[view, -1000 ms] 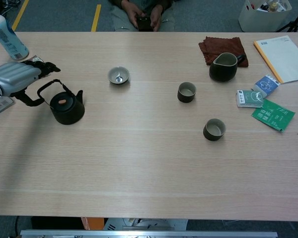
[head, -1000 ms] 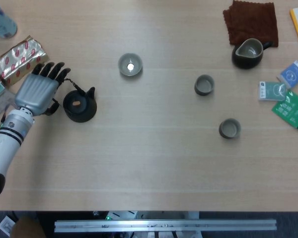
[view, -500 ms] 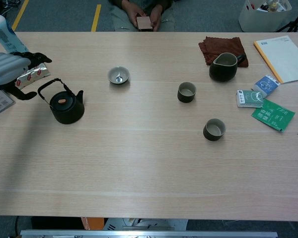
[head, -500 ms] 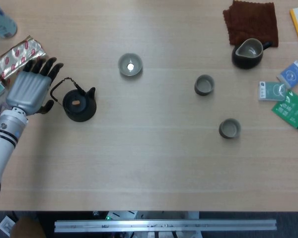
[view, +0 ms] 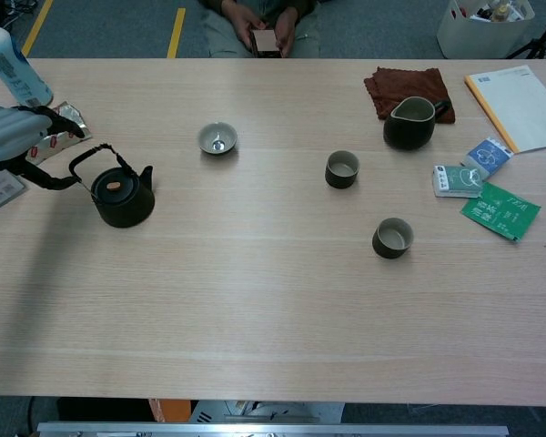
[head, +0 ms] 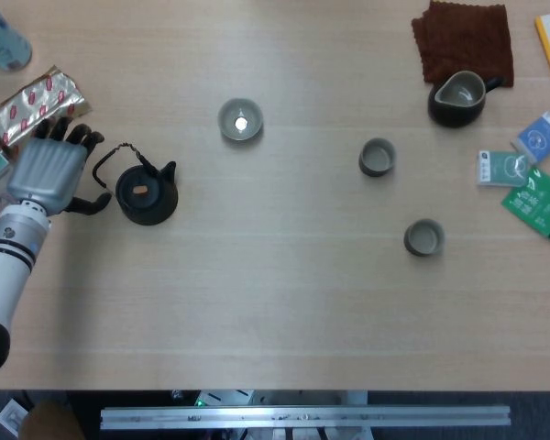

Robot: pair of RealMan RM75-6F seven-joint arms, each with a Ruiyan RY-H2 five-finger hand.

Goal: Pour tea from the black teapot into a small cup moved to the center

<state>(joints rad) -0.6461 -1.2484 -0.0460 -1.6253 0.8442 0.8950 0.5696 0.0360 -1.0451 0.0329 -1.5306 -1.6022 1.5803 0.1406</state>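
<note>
- One wide table (head: 284, 293) carries everything; places below are given from the black teapot (head: 147, 192)
- Left arm (head: 9, 266) comes in from the near left edge, forearm angled up toward the pot
- Left hand (head: 48, 172) sits just left of the teapot, back of the hand up, fingers curled inward and holding nothing; thumb reaches toward the pot's wire handle (head: 115, 158), and I cannot tell whether it touches
- Black teapot stands upright on the table, lid on, spout pointing away from the hand
- Small cups: a pale one (head: 240, 120) up and right of the pot, two dark ones (head: 377, 157) (head: 423, 237) well off to its right; none looks centred yet
- Step in hand, as I judge it: the task is at its start, neither cup nor pot held; next calls for moving a cup to the middle, or hooking the handle
- Right hand shows in neither view
</note>
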